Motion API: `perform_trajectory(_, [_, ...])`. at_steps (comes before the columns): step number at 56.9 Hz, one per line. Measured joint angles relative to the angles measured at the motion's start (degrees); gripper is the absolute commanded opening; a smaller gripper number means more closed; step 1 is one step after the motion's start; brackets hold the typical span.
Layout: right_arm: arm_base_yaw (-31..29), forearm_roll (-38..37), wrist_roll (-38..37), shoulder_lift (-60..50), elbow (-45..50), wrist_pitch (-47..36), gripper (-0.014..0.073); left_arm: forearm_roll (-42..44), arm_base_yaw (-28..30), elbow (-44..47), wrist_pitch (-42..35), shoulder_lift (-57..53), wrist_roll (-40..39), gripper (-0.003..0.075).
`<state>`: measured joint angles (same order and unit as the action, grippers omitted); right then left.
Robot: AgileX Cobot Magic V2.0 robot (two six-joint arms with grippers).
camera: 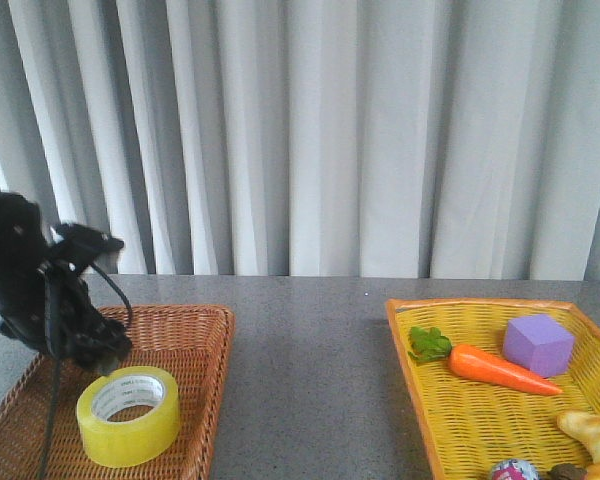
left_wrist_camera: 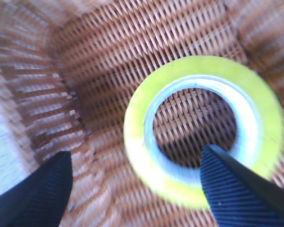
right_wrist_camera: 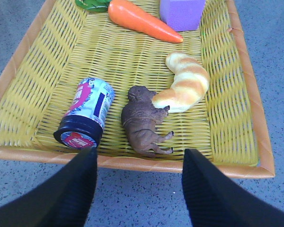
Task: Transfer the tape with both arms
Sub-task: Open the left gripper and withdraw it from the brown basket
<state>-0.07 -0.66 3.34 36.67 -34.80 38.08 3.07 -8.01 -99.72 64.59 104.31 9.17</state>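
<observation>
The tape (camera: 128,415), a wide yellow roll with a white printed core, lies flat in the brown wicker basket (camera: 195,335) at the front left. My left arm hangs over that basket, its gripper (camera: 105,362) just above the roll's far-left side. In the left wrist view the left gripper (left_wrist_camera: 137,161) is open: one finger is over the roll's (left_wrist_camera: 146,142) hole, the other outside over the wicker, and the roll's wall lies between them, apart from both. My right gripper (right_wrist_camera: 139,158) is open and empty over the grey table, just outside the yellow basket's (right_wrist_camera: 189,166) near rim.
The yellow basket (camera: 420,385) at the right holds a toy carrot (camera: 500,368), a purple block (camera: 538,343), a bread piece (right_wrist_camera: 187,87), a brown toy animal (right_wrist_camera: 144,122) and a small can (right_wrist_camera: 87,113). Grey table (camera: 310,370) lies between the baskets. White curtains hang behind.
</observation>
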Motion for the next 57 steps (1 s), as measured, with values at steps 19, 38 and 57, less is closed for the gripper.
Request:
perform_trajectory(19, [0.0, 0.0, 0.0, 0.0, 0.0, 0.0, 0.0393, -0.95, 0.0, 15.38, -2.38, -23.45, -0.51, 0.056])
perform_trajectory(38, [0.0, 0.0, 0.0, 0.0, 0.0, 0.05, 0.0393, -3.07, 0.0, 39.95, -17.03, -46.4, -0.59, 0.056])
perform_trajectory(57, [0.0, 0.0, 0.0, 0.0, 0.0, 0.05, 0.0393, -3.07, 0.0, 53.82, -24.89, -55.81, -0.59, 0.056])
